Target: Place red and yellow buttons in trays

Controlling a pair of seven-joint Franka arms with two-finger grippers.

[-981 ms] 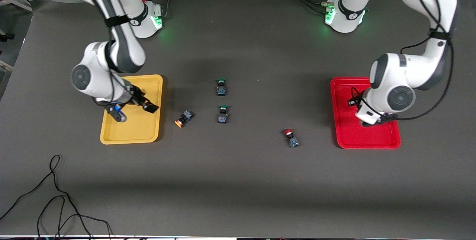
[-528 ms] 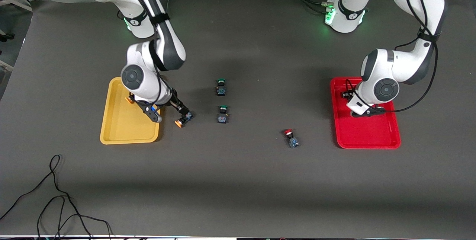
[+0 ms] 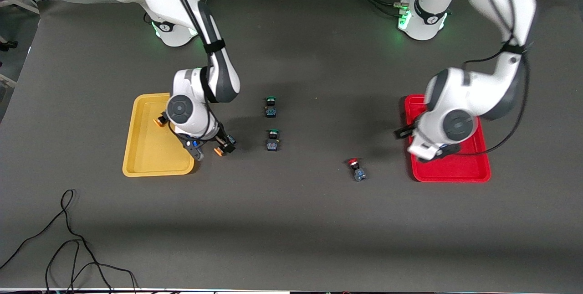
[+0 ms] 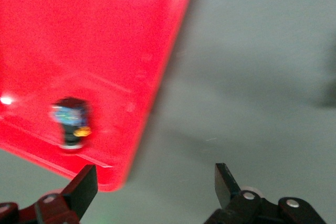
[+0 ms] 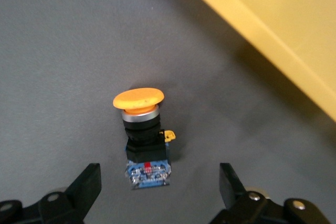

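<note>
Yellow button (image 5: 140, 135) lies beside the yellow tray's (image 3: 136, 157) rim, between the right gripper's (image 5: 157, 192) spread fingers.

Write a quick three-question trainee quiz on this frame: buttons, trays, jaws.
1. True or false: the red-capped button lies in the red tray.
2. The right gripper hangs over: A) the red-capped button; B) a yellow-capped button on the table beside the yellow tray; C) the red tray.
3. The left gripper is over the red tray's edge. Are its jaws open or shut?

Key: 1 false, it lies on the table outside the tray. 2 B. 3 open.
</note>
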